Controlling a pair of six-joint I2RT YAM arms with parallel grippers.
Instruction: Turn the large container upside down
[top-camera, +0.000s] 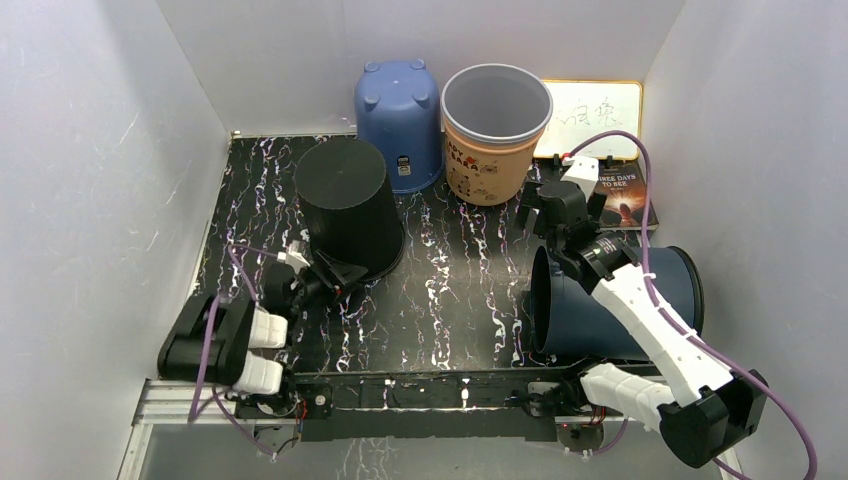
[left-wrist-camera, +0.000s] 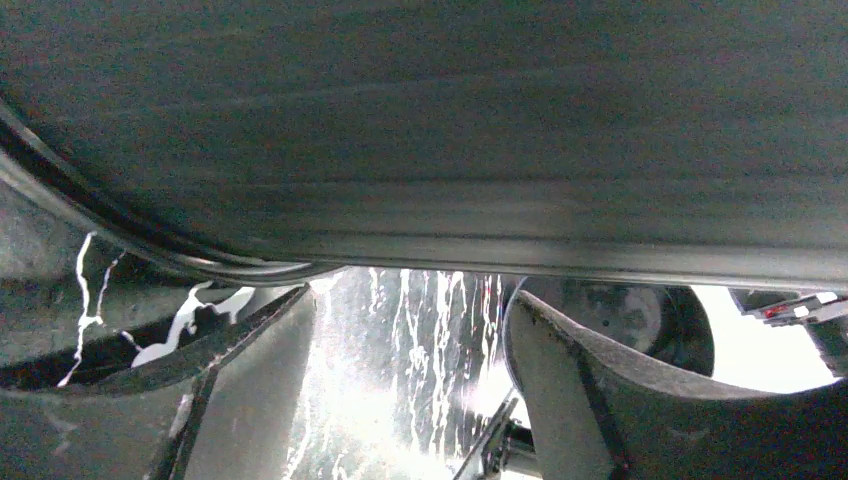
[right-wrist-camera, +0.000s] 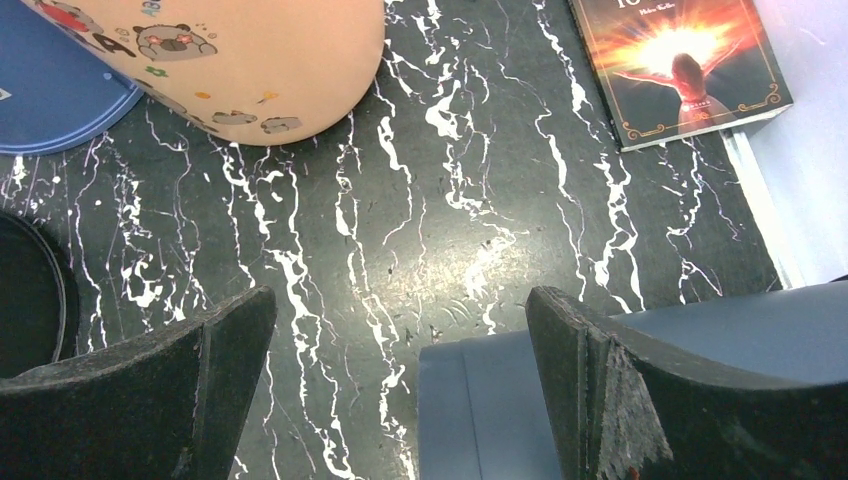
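Note:
A big dark navy container (top-camera: 600, 305) lies on its side at the right, its mouth facing left. In the right wrist view its rim (right-wrist-camera: 520, 400) is just below my open right gripper (right-wrist-camera: 400, 380), whose right finger hangs over it. In the top view the right gripper (top-camera: 548, 232) hovers over the container's upper rim and holds nothing. A black bucket (top-camera: 348, 205) stands upside down at the left. My left gripper (top-camera: 338, 273) is open at its near rim. The bucket's wall (left-wrist-camera: 420, 130) fills the left wrist view above the open fingers (left-wrist-camera: 410, 385).
A blue bucket (top-camera: 400, 120) stands upside down at the back. A tan printed bucket (top-camera: 495, 130) stands upright beside it. A book (top-camera: 622, 195) and a whiteboard (top-camera: 600, 115) are at the back right. White walls close in on three sides.

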